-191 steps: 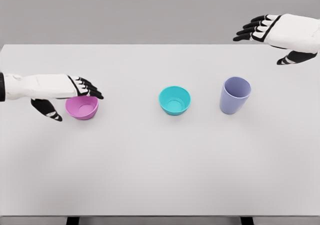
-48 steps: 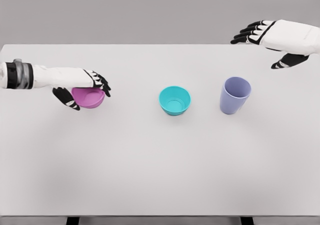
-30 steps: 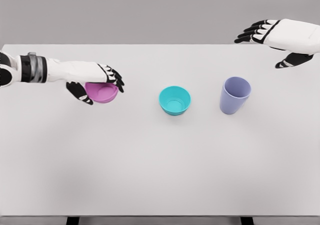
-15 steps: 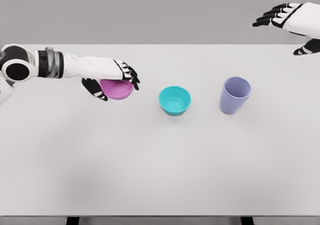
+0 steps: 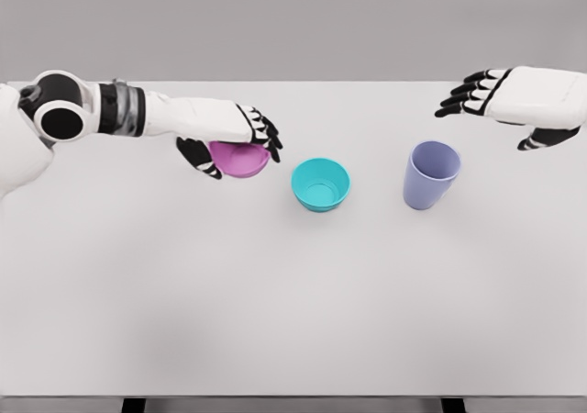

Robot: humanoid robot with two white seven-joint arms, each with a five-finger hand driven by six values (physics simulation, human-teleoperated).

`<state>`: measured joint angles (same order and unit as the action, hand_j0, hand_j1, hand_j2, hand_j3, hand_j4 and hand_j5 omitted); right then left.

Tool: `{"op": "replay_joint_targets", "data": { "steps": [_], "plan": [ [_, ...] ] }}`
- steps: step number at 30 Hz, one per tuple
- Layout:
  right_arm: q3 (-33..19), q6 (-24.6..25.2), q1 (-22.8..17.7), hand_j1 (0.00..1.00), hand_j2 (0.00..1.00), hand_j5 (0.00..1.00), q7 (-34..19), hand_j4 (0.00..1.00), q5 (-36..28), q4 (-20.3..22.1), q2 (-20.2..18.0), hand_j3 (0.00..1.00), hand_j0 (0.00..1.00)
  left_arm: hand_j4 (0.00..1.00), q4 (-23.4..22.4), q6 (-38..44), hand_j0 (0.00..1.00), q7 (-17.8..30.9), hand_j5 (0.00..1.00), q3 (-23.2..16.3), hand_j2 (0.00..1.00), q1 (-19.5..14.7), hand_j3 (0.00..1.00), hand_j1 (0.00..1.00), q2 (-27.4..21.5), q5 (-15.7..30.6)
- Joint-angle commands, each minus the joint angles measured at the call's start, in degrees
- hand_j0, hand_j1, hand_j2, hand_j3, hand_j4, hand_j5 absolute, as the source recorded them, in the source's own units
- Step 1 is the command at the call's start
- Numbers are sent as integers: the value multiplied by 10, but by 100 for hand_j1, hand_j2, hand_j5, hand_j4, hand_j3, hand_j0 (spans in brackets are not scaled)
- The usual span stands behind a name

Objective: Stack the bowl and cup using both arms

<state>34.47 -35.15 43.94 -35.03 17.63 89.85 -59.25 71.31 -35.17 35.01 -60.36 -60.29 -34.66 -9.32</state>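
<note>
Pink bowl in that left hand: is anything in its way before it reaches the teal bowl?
Nothing visible is. The left hand holds the pink bowl just left of the teal bowl, with only bare table between them.

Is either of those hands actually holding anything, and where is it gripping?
The left hand holds the pink bowl, fingers over its rim and thumb against its outer wall. The right hand is open and holds nothing.

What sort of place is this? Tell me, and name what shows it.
Probably a bare simulated test bench, not a lived-in room: a plain white table against a blank grey backdrop, holding only a teal bowl and a purple cup, with a pink bowl in the left hand.
</note>
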Motion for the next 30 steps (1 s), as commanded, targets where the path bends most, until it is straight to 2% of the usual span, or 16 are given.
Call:
{"op": "replay_joint_targets", "data": {
  "steps": [1,5,9,14,18,28,30],
  "plan": [
    [14,2,0,100,100,100,0,100,-2,4,-8,100,100,79,1,2,79,0,79,1,79,-1,79,79,7,-3],
    [23,2,4,100,100,100,0,100,-1,4,-10,100,100,79,1,2,79,0,79,1,79,-3,79,79,24,-18],
    [-8,2,5,100,100,100,0,100,-1,10,-50,100,100,79,1,2,79,0,79,0,79,-6,79,79,39,-25],
    [-9,2,5,100,100,100,0,100,-2,9,-44,100,100,79,1,2,79,0,79,0,79,-6,79,79,49,-34],
    [16,2,3,100,100,100,0,100,-2,14,-43,100,100,79,1,2,79,0,79,0,79,-6,79,79,56,-40],
    [28,2,6,100,100,100,0,100,-2,19,-9,100,100,78,1,2,78,0,78,-11,78,-13,78,78,89,-50],
    [41,2,5,100,100,100,0,100,-3,36,-10,100,100,78,-1,2,78,0,78,-15,78,-15,78,78,94,-51]
  ]
}}
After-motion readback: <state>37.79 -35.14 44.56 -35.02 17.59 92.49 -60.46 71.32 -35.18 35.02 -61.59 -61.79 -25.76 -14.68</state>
